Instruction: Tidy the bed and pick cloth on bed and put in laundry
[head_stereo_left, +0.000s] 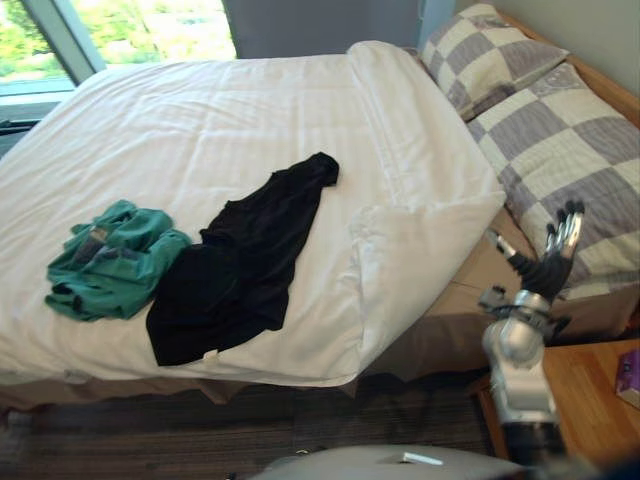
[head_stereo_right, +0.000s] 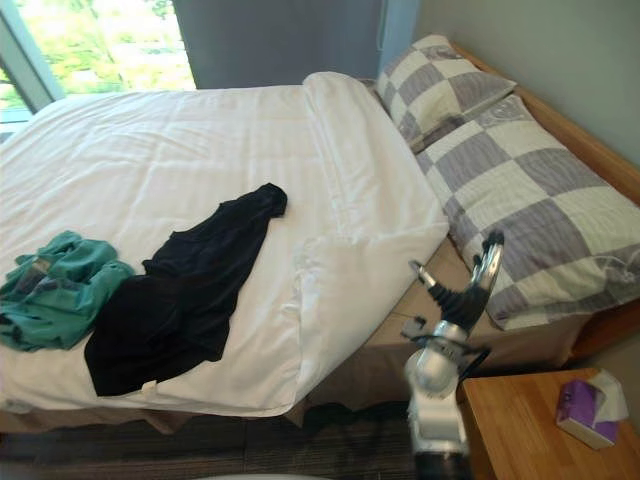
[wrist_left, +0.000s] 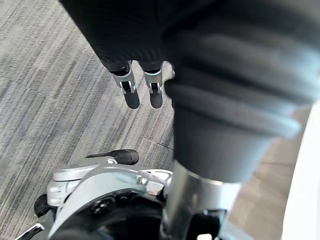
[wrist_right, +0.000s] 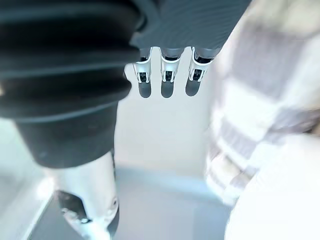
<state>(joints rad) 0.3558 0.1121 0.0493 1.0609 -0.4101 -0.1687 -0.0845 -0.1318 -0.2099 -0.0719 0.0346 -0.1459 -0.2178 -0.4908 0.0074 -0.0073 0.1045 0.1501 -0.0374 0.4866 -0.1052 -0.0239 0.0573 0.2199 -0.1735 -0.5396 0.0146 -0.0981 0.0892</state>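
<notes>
A black garment lies spread across the near half of the white bed. A crumpled green garment sits beside it toward the left edge, touching it. The white duvet is bunched and folded back at its right corner, below two checked pillows. My right hand is raised beside the bed's right side, just below the nearer pillow, fingers straight and holding nothing. My left hand hangs over grey carpet, fingers straight and empty.
A wooden bedside table stands at the lower right with a purple tissue box on it. A wooden headboard runs behind the pillows. A window is beyond the bed's far side. Grey carpet lies along the near edge.
</notes>
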